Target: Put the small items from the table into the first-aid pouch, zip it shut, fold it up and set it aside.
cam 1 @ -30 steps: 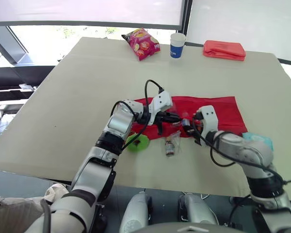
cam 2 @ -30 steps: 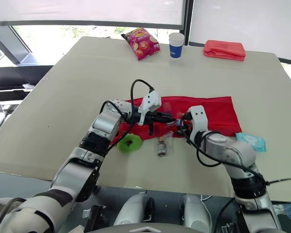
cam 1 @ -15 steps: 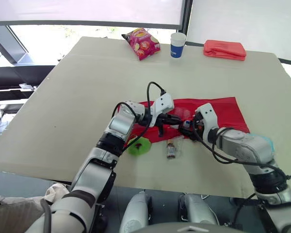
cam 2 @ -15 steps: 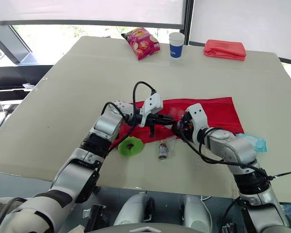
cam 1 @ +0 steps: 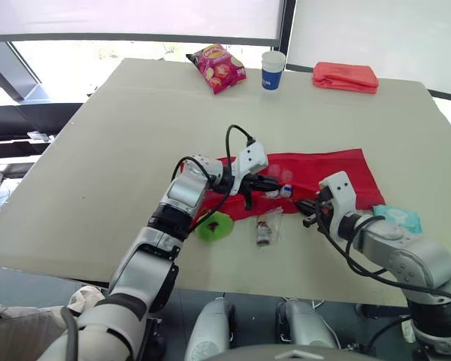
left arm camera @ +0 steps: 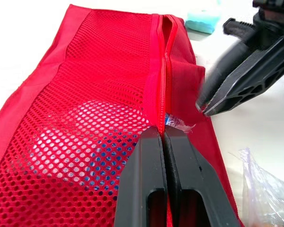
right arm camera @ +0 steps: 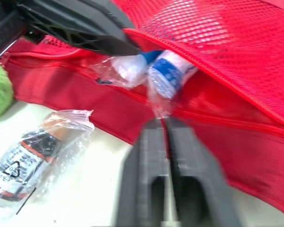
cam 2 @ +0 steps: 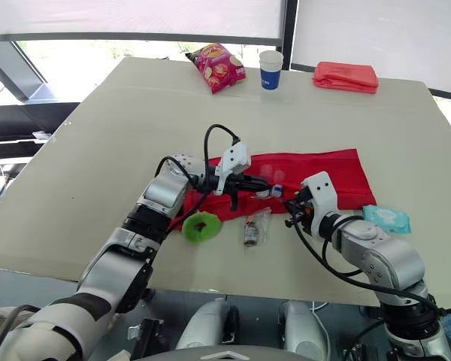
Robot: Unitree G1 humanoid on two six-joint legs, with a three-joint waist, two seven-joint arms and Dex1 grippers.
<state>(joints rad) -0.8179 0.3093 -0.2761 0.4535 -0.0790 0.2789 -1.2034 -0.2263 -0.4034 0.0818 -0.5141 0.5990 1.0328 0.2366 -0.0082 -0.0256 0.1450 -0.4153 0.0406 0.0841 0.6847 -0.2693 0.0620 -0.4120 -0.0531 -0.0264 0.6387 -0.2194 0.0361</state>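
Halfway inside pouch [right arm camera: 255, 42], wrapped packet [right arm camera: 166, 76].

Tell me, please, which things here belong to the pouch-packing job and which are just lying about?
Job: red pouch, blue-and-white wrapped item at its opening, bagged bottle, green ring, teal wipes pack.
Lying about: crisp bag, blue cup, folded red cloth at the far edge.

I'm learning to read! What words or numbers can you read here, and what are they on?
No words or numbers can be read.
Snack bag: print too small.
Cup: print too small.
Bottle: a triangle sign; the lettering is blurred.
Packet in the pouch mouth: blue print, blurred.
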